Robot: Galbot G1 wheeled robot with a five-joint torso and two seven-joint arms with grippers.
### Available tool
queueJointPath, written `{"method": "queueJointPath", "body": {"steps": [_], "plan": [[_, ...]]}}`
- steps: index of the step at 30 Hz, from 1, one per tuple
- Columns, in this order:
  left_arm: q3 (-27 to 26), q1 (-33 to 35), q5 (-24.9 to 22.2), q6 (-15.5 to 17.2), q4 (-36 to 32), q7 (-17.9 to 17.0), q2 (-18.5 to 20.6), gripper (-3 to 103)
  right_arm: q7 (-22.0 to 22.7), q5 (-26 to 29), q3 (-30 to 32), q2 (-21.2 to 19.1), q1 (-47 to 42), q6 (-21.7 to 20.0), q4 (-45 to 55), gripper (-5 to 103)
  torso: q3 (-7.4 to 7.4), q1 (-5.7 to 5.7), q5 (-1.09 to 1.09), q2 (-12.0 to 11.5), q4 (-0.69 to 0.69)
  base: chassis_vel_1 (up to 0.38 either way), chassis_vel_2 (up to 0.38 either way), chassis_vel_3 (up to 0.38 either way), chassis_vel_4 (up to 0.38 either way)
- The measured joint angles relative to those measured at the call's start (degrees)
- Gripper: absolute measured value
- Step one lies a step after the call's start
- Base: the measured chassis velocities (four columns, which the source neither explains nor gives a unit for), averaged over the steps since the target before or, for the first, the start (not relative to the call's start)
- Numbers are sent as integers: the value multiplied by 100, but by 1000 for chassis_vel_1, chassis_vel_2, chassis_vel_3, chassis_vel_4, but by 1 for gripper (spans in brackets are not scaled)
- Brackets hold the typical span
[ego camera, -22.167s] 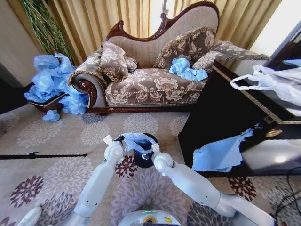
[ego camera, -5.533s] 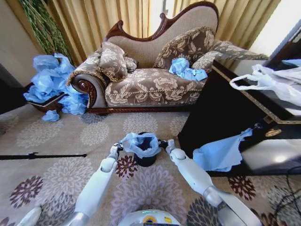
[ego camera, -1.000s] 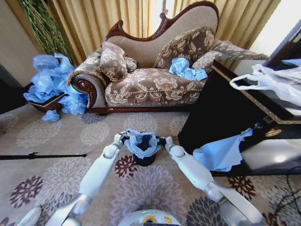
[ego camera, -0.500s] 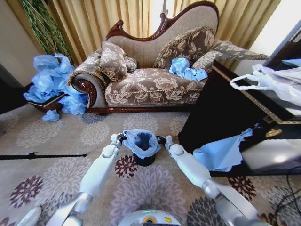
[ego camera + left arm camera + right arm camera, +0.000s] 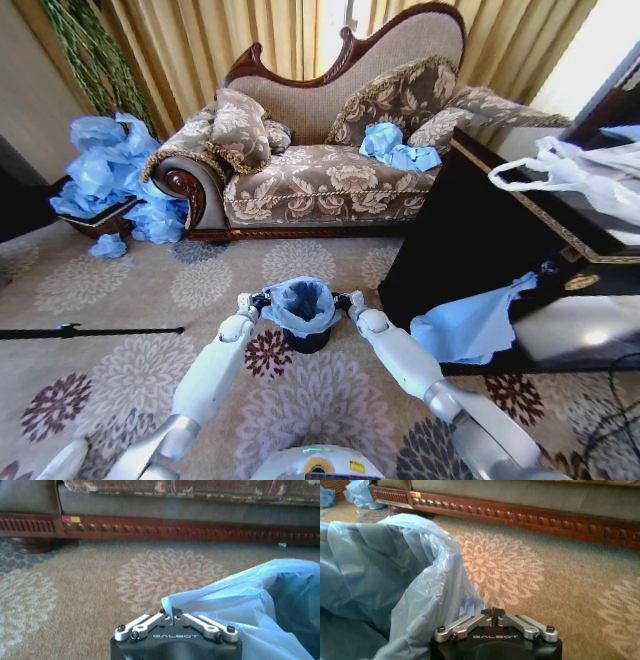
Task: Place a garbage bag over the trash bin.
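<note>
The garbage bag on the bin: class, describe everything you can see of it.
The thin, light blue, translucent plastic garbage bag is stretched open over the small black cylindrical trash bin, whose lower side shows beneath it. Its film is wrinkled, and the mouth gapes upward with a dark hollow inside. The left gripper pinches its rim on one side and the right gripper on the opposite side, both shut on the film.

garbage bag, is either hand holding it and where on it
Both. The left hand pinches the garbage bag at its mouth edge on the robot's left, the right hand at the opposite edge, holding it open over the trash bin.
</note>
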Motion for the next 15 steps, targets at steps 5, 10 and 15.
{"method": "queueJointPath", "body": {"steps": [5,10,15], "plan": [[3,74,7,56,42,41,-8,0,-41,-25,-11,3,-43,-12,-21,0,0,0,-1,0,0,0,0,0,0],[-6,181,12,112,58,74,-63,0,-105,-78,-3,1,-77,-12,-68,0,0,0,0,0,0,0,0,0,0],[-10,260,38,134,77,106,-83,0,-126,-138,-4,-22,-108,-9,-96,0,0,0,0,0,1,0,0,0,0]]}}
